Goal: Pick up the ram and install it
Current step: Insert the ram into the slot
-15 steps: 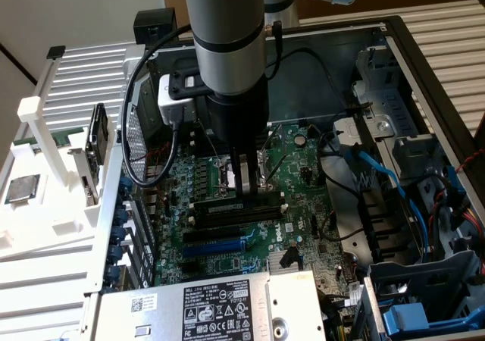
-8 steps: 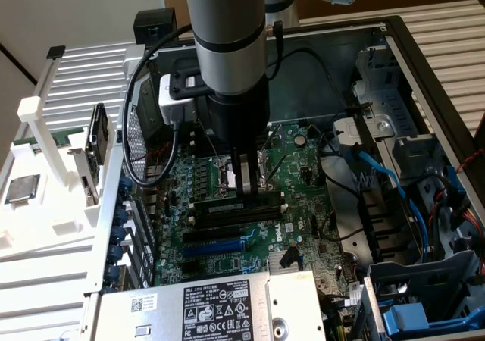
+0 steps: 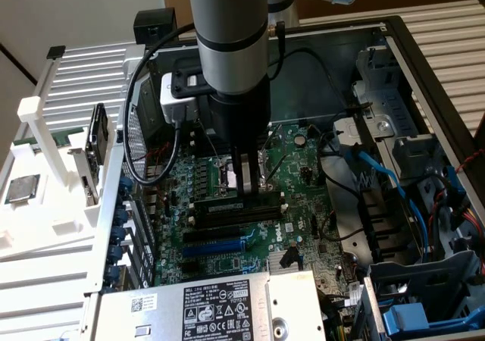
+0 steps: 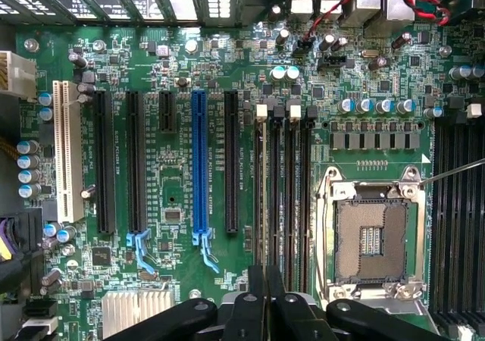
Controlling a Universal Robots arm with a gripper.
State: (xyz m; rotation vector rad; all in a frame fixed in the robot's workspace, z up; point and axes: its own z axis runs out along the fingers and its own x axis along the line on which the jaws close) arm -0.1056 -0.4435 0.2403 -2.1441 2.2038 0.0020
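1. Exterior view: closest to me is the PSU (image 3: 220,307). Behind it the arm (image 3: 227,30) reaches straight down into the open case. The gripper (image 3: 242,193) sits low over the black slots (image 3: 235,211), right by the CPU area.
2. A black cable (image 3: 130,121) loops off the wrist near the case wall. If the arm shifts sideways, that loop could catch on the metal edge and drag the tool off line.
3. Wrist view: nearest are the fingers (image 4: 252,303), drawn together with just a slit between them. A thin dark strip seen edge-on fills the slit. I take it for the ram (image 4: 265,284), already standing in its slot with the fingers at its top edge, though from this angle I wouldn't swear to it.
4. If it goes further down even slightly askew, its edge would jam on a slot wall rather than sink into the groove. Pressing on from there could bend it or lever it out of the slot.
5. The white clips (image 4: 261,112) may not be swung back. If so, the stick would jam on them and seat crooked.
6. The bare socket (image 4: 373,239) lies just beside the slots. A slip that way would hit its exposed contacts.
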